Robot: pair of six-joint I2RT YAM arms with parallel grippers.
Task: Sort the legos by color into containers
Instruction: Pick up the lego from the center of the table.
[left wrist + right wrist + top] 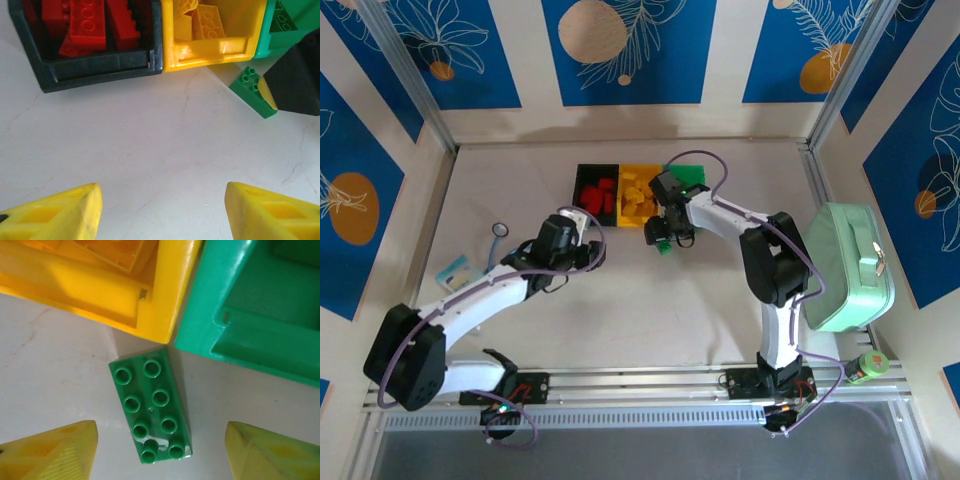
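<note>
A green brick point(150, 410) lies flat on the worktop point(50, 365) between the spread right fingers point(55, 455), untouched; left fingers point(55, 212) also spread.

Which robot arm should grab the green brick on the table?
Right. The right pincer, open, straddles the small green studded plastic brick, just before the green plastic bin. The left pincer hangs over bare table farther off.

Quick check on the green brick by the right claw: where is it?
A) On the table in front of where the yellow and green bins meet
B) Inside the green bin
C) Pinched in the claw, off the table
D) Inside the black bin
A: the green brick lies studs-up on the table, just in front of the yellow bin and green bin seam, with the right claw open around it.
</note>
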